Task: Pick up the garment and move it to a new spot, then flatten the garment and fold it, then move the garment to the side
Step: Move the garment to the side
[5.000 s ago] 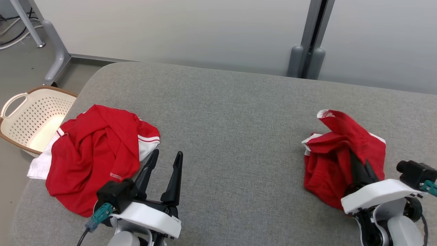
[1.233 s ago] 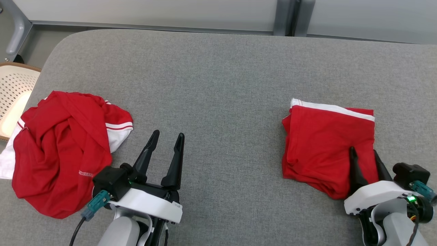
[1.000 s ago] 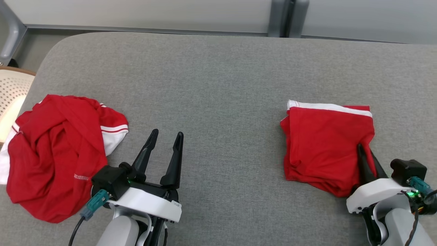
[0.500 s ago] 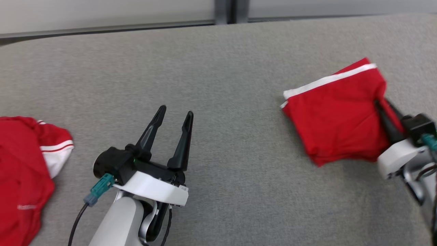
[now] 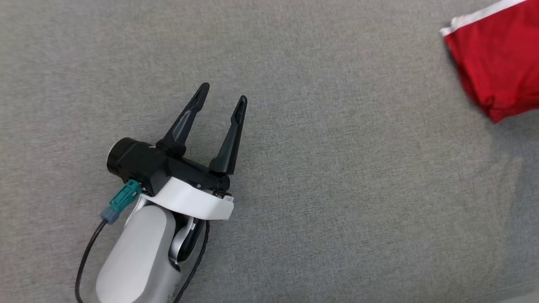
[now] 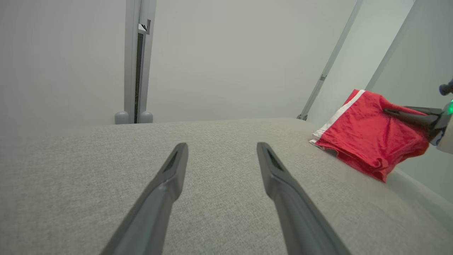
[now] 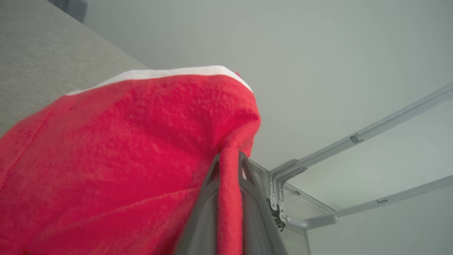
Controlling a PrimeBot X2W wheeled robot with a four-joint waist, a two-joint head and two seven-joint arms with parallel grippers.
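Red garment (image 5: 497,63), cut off at head view's corner, clamped in right tool (image 7: 229,159); left tool (image 5: 223,93) apart.

Lighting bright, even, diffuse. Head view slightly motion-smeared. Faint soft shadow on bench (image 5: 511,168), right side. Fingers (image 6: 155,205) soft-focus near lens in wrist views.

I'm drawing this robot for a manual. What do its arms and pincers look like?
The left pincer has two tapering black fingers on a black block, white collar and pale grey forearm. A teal connector feeds a black cable. The right pincer looks alike, plus a green light.
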